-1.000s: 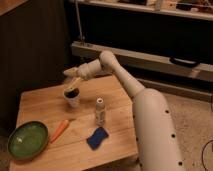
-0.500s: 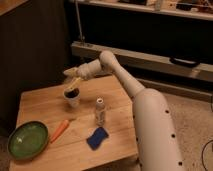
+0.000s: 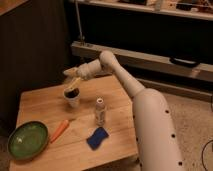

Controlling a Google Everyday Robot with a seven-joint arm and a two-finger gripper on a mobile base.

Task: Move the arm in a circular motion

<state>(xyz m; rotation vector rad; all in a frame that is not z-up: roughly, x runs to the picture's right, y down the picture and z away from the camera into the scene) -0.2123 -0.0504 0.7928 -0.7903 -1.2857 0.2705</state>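
The arm (image 3: 127, 85) reaches from the near right up and across to the far left of the desk (image 3: 45, 105). Its gripper (image 3: 73, 80) hangs right over the dark-filled cup (image 3: 72, 97), open; whether it is grazing the rim or clear of it I cannot tell. Nor can I tell whether a circling sweep at this height would risk nudging the cup or the white bottle (image 3: 100, 111) to its right. The blue sponge (image 3: 98, 138), carrot (image 3: 59, 131) and green bowl (image 3: 27, 140) lie nearer, well apart from it.
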